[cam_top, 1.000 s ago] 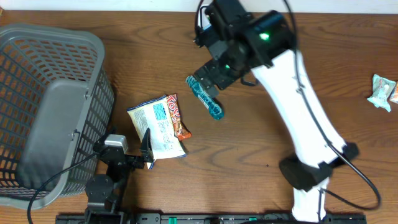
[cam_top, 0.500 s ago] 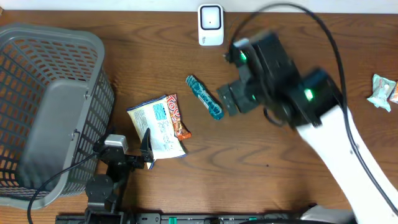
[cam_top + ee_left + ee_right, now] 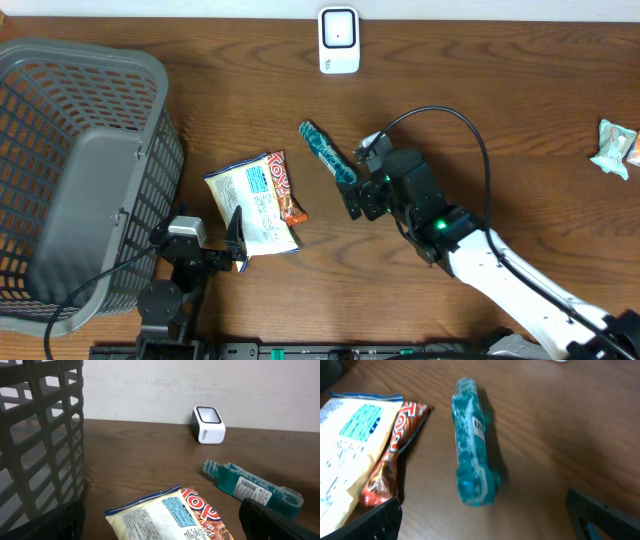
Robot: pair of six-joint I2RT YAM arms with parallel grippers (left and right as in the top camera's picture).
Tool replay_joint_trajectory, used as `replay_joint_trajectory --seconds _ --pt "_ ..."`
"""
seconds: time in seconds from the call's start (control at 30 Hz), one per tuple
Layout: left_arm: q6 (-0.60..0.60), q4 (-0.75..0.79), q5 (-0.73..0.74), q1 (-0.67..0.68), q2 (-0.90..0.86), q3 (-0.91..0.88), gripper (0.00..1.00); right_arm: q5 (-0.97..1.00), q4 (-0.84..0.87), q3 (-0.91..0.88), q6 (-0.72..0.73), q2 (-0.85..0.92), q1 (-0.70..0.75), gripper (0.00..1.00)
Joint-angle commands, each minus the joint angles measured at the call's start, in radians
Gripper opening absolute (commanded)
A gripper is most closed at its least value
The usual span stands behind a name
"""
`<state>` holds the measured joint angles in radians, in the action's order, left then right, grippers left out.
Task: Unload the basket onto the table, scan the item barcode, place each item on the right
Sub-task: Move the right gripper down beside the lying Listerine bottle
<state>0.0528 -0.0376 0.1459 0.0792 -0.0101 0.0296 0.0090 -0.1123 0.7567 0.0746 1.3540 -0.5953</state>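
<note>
Brown wood table (image 3: 520, 110), pale wall along the back edge.

Count: one grey mesh basket (image 3: 60, 60), one white scanner (image 3: 339, 40), one teal packet (image 3: 328, 155), one white snack bag (image 3: 250, 200), one orange-red snack packet, two small wrappers (image 3: 615, 148), two arms.

Edges and room: the basket fills the left side. The scanner stands at the back edge, centre. The two small wrappers lie side by side at the far right edge, well apart from everything else. Bare wood runs between the teal packet and those wrappers, and between the packet and the scanner.

Item: the teal packet lies flat and diagonal on the table at centre, near the snack bag but apart from it. It is translucent with crimped ends and a white barcode label facing up.

Left gripper (image 3: 200, 243): jaws wide, holding nothing, low beside the basket, facing the snack bag.

Right gripper (image 3: 482, 515): jaws wide, holding nothing, just short of the packet's near end.
</note>
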Motion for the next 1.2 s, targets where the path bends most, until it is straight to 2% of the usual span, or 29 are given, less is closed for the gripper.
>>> replay_joint_trajectory --seconds 0.0,0.37,0.67,0.8,1.03,1.17 --pt "0.005 -0.017 -0.001 -0.005 0.005 -0.026 0.98 -0.016 0.121 -0.034 -0.073 0.060 -0.002 0.99" --pt "0.005 -0.017 -0.001 -0.005 0.005 -0.026 0.98 -0.088 0.289 -0.034 -0.144 0.248 -0.002 0.99" --pt "0.005 -0.017 -0.001 -0.005 0.005 -0.026 0.98 -0.050 0.412 -0.033 -0.189 0.371 -0.002 0.98" --pt "0.005 -0.017 -0.001 -0.005 0.005 -0.026 0.98 -0.037 0.507 -0.033 -0.207 0.431 -0.002 0.94" --pt "0.005 -0.017 -0.001 -0.005 0.005 -0.026 0.98 0.000 0.573 -0.033 -0.241 0.507 -0.001 0.83" --pt "0.005 -0.017 -0.001 -0.005 0.005 -0.026 0.98 -0.001 0.586 -0.033 -0.240 0.510 -0.001 0.72"
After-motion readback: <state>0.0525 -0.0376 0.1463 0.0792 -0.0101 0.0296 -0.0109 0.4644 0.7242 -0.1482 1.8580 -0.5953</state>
